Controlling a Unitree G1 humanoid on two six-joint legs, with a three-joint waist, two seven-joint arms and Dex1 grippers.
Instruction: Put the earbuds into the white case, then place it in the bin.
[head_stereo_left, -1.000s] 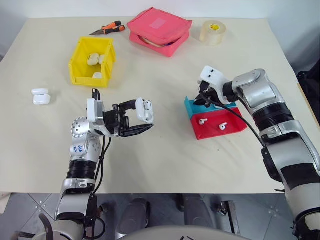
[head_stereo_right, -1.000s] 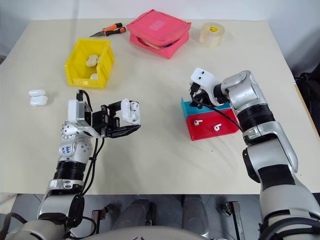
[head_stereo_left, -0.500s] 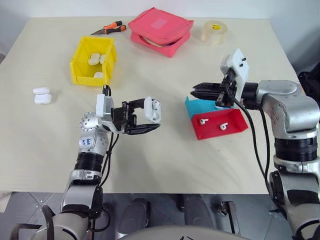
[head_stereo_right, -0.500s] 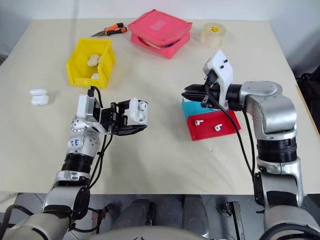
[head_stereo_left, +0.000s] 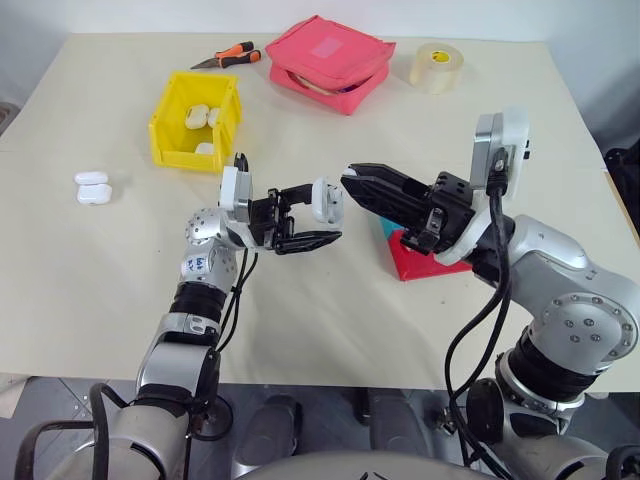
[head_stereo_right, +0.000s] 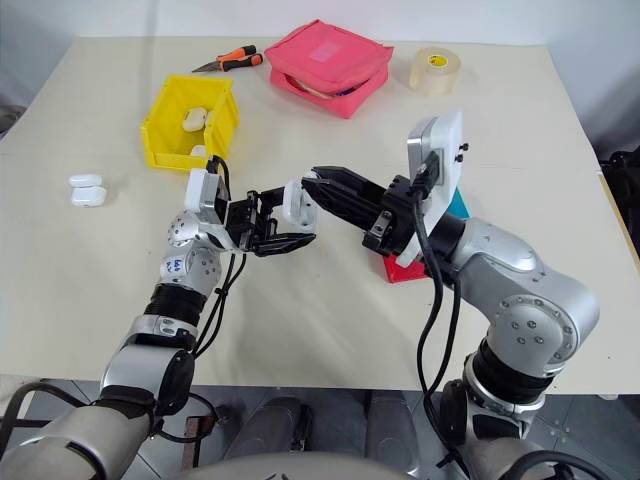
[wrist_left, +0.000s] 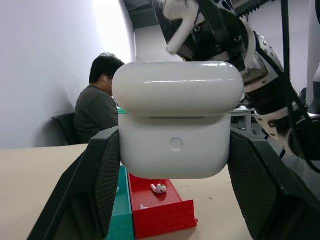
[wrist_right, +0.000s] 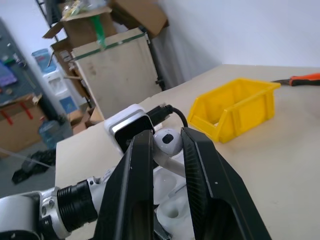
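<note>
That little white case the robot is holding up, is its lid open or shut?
Open, I think: in the left wrist view the white case has its lid raised off the body, a dark gap between them, while the left gripper clamps it.

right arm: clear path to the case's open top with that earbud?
Probably yes. The right gripper pinches an earbud just beside the white case, which the left gripper clamps lid-up; nothing stands between them.

Two head views look down and forward over the table (head_stereo_left: 90, 280), sharing one scene. The left wrist view looks level and close past the case (wrist_left: 175, 127). The right wrist view faces the bin (wrist_right: 235, 107).
</note>
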